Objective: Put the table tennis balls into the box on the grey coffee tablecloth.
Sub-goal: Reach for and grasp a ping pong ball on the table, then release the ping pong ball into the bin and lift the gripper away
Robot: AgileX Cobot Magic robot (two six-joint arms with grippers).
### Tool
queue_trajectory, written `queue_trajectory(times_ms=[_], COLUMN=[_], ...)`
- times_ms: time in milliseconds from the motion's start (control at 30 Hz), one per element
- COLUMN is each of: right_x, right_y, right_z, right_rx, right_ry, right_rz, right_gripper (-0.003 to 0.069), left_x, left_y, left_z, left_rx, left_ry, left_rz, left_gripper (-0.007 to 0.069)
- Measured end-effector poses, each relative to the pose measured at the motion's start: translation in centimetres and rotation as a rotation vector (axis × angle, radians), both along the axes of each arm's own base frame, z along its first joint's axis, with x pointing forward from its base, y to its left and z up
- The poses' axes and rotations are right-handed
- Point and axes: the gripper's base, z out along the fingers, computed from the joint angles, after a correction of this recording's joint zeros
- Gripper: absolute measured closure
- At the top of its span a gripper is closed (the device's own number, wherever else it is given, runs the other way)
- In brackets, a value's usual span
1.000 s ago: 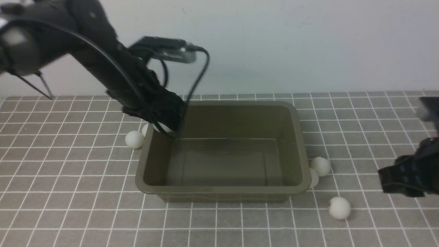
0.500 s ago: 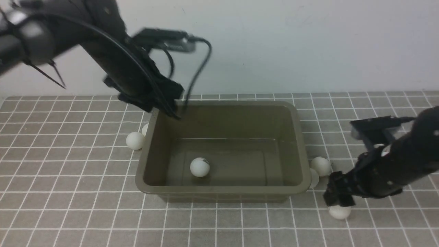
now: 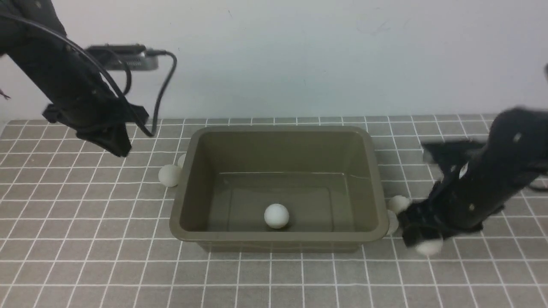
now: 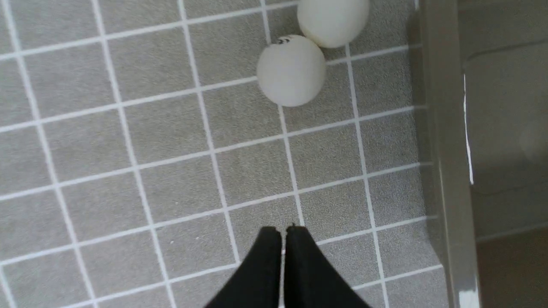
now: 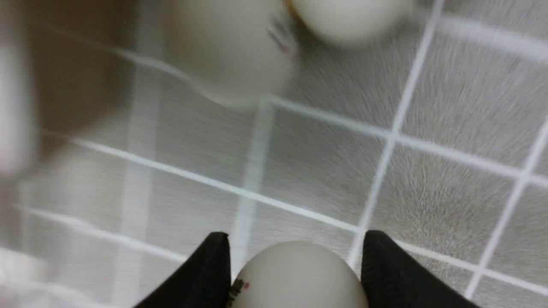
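The olive-grey box (image 3: 376, 179) stands mid-cloth on the grey coffee tablecloth (image 3: 85, 222), with one table tennis ball (image 3: 276, 215) on its floor. My left gripper (image 3: 117, 147) hangs shut and empty above the cloth, left of the box; in the left wrist view its fingertips (image 4: 269, 239) are pressed together. Two balls (image 3: 169, 175) (image 3: 182, 160) lie by the box's left wall. By the box's right front corner, my right gripper (image 3: 424, 241) is shut on a ball (image 5: 295, 278), a finger against each side. Two more balls (image 3: 399, 204) (image 3: 391, 221) lie against the right wall.
A pale wall rises behind the cloth. The left wrist view shows the two left balls (image 4: 291, 70) (image 4: 333, 21) beside the box's rim (image 4: 445, 171). The right wrist view is blurred, with two balls (image 5: 231, 51) (image 5: 346, 17) ahead of the fingers.
The left gripper let a ball fall into the box, drew away to the left and shut. The right arm swept in from the right and closed around the ball on the cloth.
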Motion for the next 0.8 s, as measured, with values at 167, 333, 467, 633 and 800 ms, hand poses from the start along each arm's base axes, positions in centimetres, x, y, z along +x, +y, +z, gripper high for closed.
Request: queue_trajectory(times_ms=[167, 333, 467, 633, 800], right_x=[0.3, 2.4, 4.6, 5.3, 5.1], right_y=[3.8, 6.7, 8.0, 8.4, 8.2], right_z=[8.3, 9.0, 6.9, 7.0, 7.2], right_rx=[0.117, 0.144, 0.125, 0.115, 0.099], right_ry=[-0.319, -0.401, -0.317, -0.293, -0.290], right_rz=[0.098, 0.136, 0.144, 0.160, 0.172], right_gripper=[0.0299, 0.0299, 0.0228, 0.0038, -0.0013], left_x=[2.2, 3.3, 3.8, 4.5, 4.8], left_y=[-1.6, -2.5, -2.7, -2.9, -3.1], left_z=[-3.4, -5.1, -6.0, -7.9, -10.1], left_rx=[0.009, 0.016, 0.021, 0.031, 0.040], left_ry=[-0.067, -0.114, -0.130, -0.130, -0.099], left_rz=[-0.092, -0.108, -0.104, -0.120, -0.141], left_gripper=[0.0522, 0.0361, 0.0187, 0.0095, 0.0121])
